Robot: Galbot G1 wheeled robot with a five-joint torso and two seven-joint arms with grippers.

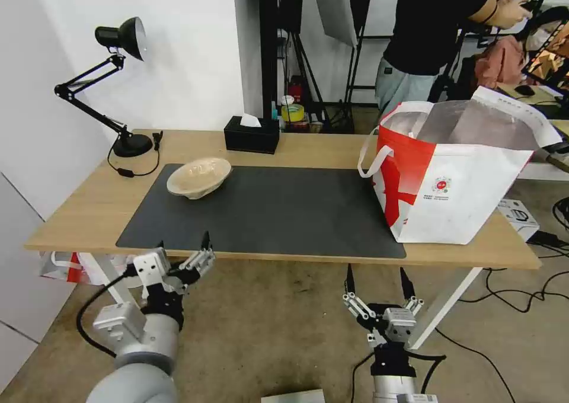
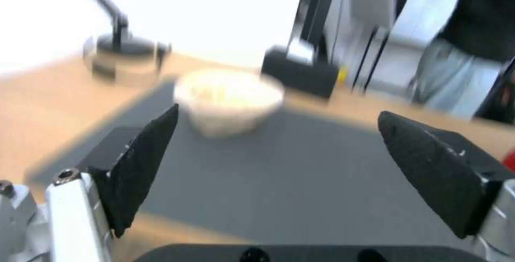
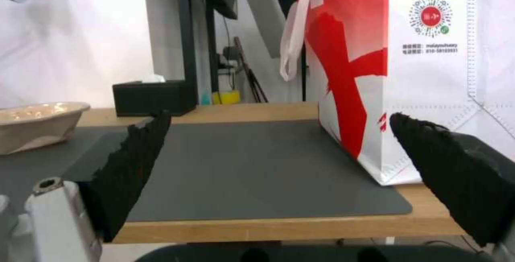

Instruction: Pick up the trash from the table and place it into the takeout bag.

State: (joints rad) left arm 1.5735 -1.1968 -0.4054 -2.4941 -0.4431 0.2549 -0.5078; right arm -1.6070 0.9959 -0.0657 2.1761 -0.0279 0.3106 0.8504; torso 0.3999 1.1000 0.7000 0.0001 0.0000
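Note:
A beige shallow pulp bowl (image 1: 199, 176) (image 2: 229, 100) (image 3: 35, 122), a piece of the trash, sits on the far left corner of the dark grey mat (image 1: 267, 210) on the light-wood table (image 1: 83, 207). The red-and-white takeout bag (image 1: 453, 172) (image 3: 397, 64) stands open at the table's right end, foil lining showing. My left gripper (image 1: 182, 248) (image 2: 276, 137) hovers open at the table's front edge, pointing toward the bowl and well short of it. My right gripper (image 1: 377, 280) (image 3: 279, 133) is open in front of the table, below its edge, facing the mat and the bag.
A black tissue box (image 1: 251, 134) stands at the back of the table and a black desk lamp (image 1: 109, 83) at the back left. A person stands behind the bag. Cables and a small box (image 1: 518, 214) lie on the floor to the right.

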